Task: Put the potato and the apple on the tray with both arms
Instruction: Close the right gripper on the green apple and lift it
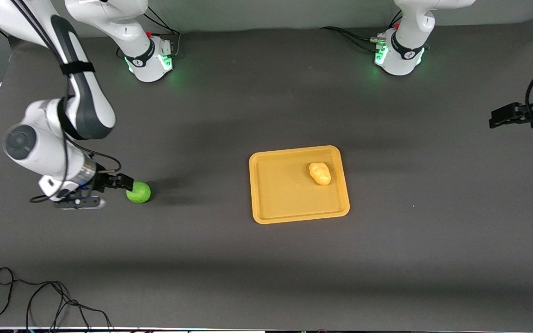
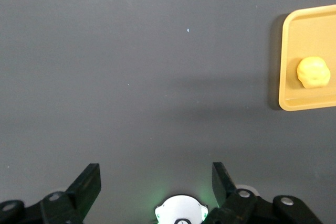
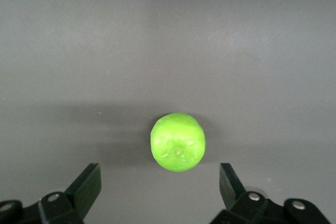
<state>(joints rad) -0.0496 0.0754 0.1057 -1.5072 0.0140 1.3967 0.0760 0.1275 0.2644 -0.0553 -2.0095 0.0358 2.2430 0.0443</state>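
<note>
The green apple point(image 1: 138, 192) lies on the dark table toward the right arm's end, well apart from the tray. My right gripper point(image 1: 119, 185) is well above the table and open. In the right wrist view the apple point(image 3: 178, 141) sits just ahead of the gripper point(image 3: 159, 176), not between the jaws. The yellow-tan potato point(image 1: 319, 173) lies on the orange-yellow tray point(image 1: 285, 203), near the corner toward the left arm's base. My left gripper point(image 1: 498, 118) waits open and empty at the left arm's end of the table. Its wrist view point(image 2: 156, 176) shows the potato point(image 2: 313, 72) and a tray corner point(image 2: 292, 103).
The two green-lit arm bases point(image 1: 151, 62) point(image 1: 398, 55) stand along the table's edge farthest from the front camera. A loose black cable point(image 1: 40, 296) lies at the near corner on the right arm's end. The left arm's base also shows in the left wrist view point(image 2: 181, 211).
</note>
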